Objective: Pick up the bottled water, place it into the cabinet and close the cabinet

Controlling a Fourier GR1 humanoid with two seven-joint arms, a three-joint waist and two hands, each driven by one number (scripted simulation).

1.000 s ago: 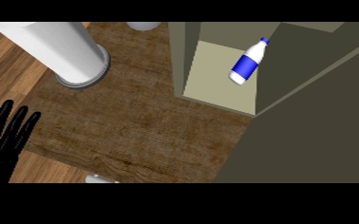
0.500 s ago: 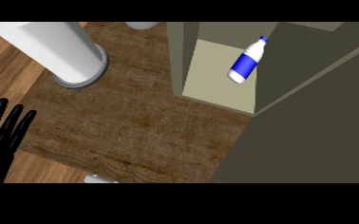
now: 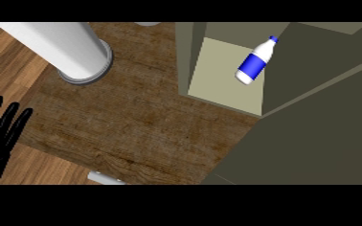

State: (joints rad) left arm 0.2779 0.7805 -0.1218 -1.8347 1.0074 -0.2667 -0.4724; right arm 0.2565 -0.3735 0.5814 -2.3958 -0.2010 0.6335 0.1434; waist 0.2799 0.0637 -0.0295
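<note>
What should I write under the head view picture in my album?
Bottled water sits inside the open cabinet; the left robot hand rests at the view's edge.

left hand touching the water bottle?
Apart. Head view: the left hand sits at the left edge, the water bottle lies inside the cabinet, with counter between them.

Left edge cuts off the left hand (image 3: 9, 129), only fingers showing
</note>
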